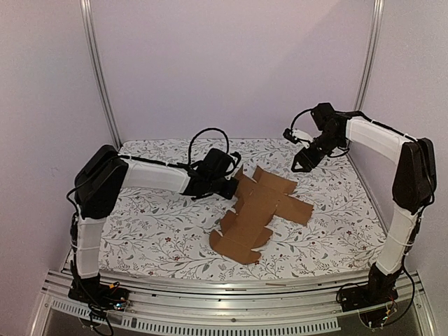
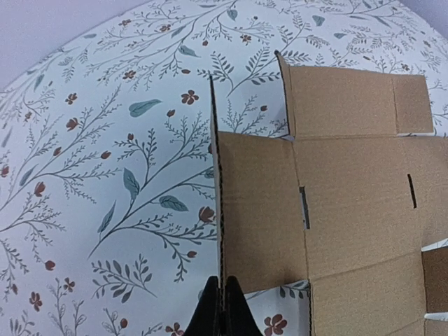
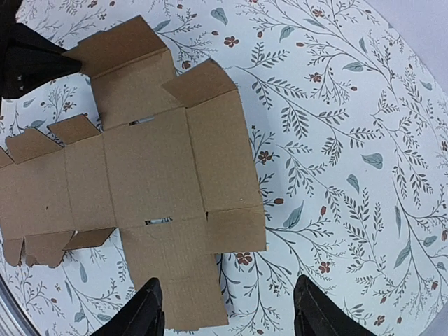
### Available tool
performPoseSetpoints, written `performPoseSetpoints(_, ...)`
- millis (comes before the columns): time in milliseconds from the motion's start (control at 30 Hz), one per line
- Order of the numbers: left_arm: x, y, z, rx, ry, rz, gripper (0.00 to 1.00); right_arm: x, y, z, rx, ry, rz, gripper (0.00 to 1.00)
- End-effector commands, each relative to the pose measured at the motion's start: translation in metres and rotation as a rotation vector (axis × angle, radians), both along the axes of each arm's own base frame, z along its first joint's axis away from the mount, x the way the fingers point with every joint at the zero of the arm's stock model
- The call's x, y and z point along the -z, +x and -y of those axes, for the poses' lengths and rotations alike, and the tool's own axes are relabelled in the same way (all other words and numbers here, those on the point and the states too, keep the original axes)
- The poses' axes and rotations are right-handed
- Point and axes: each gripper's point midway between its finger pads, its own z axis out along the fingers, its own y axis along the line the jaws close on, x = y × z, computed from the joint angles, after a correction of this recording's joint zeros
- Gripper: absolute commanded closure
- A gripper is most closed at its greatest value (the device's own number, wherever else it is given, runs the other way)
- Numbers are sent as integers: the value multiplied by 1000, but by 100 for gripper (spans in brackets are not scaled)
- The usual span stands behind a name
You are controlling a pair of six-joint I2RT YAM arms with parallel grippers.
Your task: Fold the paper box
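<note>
Paper box [image 1: 262,210], an unfolded brown cardboard cut-out, lies flat on the floral-covered surface [image 1: 154,224], just toward 3 o'clock of its middle, where both arms can reach it. One side flap [image 2: 216,175] at the cut-out's 10 o'clock edge stands upright because the left fingers [image 2: 234,318] are pinched shut on it, seemingly to crease that fold. The right fingers [image 3: 143,315] hang spread apart above the 1 o'clock end, holding nothing, likely ready to steady a panel or take another flap.

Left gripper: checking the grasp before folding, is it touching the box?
Touching. Left wrist view shows the left gripper shut on the box's upright flap.
</note>
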Motion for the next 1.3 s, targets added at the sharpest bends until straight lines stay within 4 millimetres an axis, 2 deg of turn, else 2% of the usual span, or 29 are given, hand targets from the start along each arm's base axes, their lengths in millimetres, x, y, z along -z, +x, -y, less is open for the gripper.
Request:
performPoseSetpoints(0,-71,-26,24,157,-154,271,100,5,-14,0,-77,70,-164,36)
performPoseSetpoints(100,-91,-50,26,208,-173,366,100,16,-19,-6,-134,97,-255,25)
performPoseSetpoints(233,-93,-65,23,230,-168,405,100,36,-29,-13,-163,130,-352,22)
performPoseSetpoints(333,-96,-69,21,226,-184,425,100,47,-29,-13,-157,125,-383,24)
performPoseSetpoints(500,-97,-70,20,222,-181,428,100,55,-37,-13,-161,130,-438,36)
performPoseSetpoints(667,-92,-69,20,217,-177,422,100,50,-42,-13,-178,132,-431,49)
performPoseSetpoints(833,-91,-69,20,216,-181,420,100,38,-40,-13,-189,136,-387,68)
performPoseSetpoints(1267,-90,-68,16,197,-179,426,100,21,-35,-1,-166,115,-325,69)
